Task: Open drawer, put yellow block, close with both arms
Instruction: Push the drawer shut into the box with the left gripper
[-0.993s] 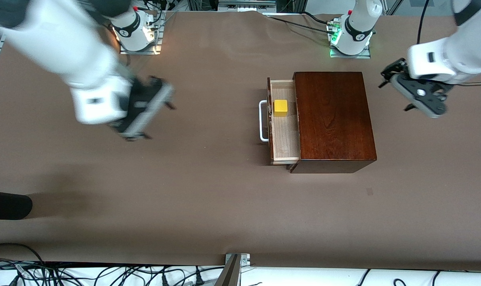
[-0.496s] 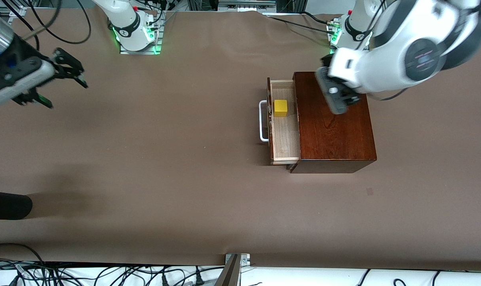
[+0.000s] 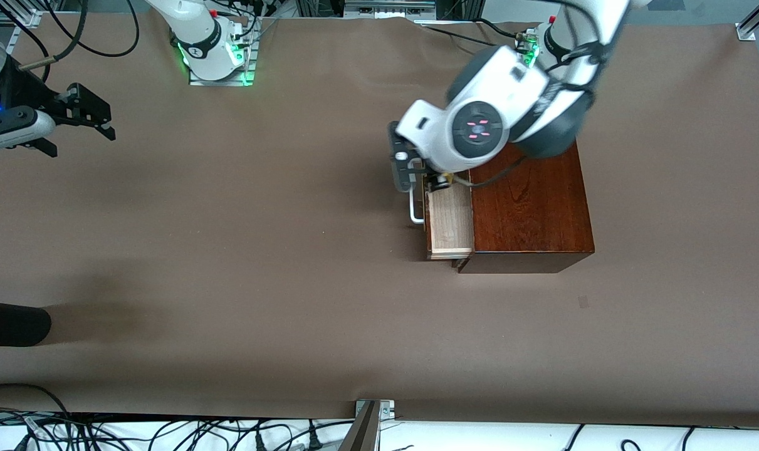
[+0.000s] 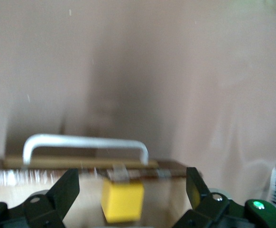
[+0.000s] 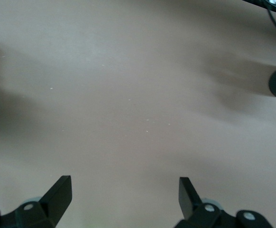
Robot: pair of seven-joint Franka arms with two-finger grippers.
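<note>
You are at the closing step: the drawer (image 3: 449,227) stands pulled out of the dark wooden box (image 3: 529,207), and the yellow block (image 4: 123,201) already lies in its tray, just inside the drawer front. Your left hand (image 3: 409,164) hangs over the drawer's front edge and the white handle (image 3: 415,210); in the left wrist view its fingers (image 4: 66,189) are spread wide to either side of the block, gripping nothing and touching nothing that you can see. As I judge it, the next move is to bring that hand down onto the outer face of the drawer front and push toward the box. Your right hand (image 3: 72,119) waits over bare tabletop (image 3: 260,250), well apart from the box at the right arm's end, fingers released and empty.
</note>
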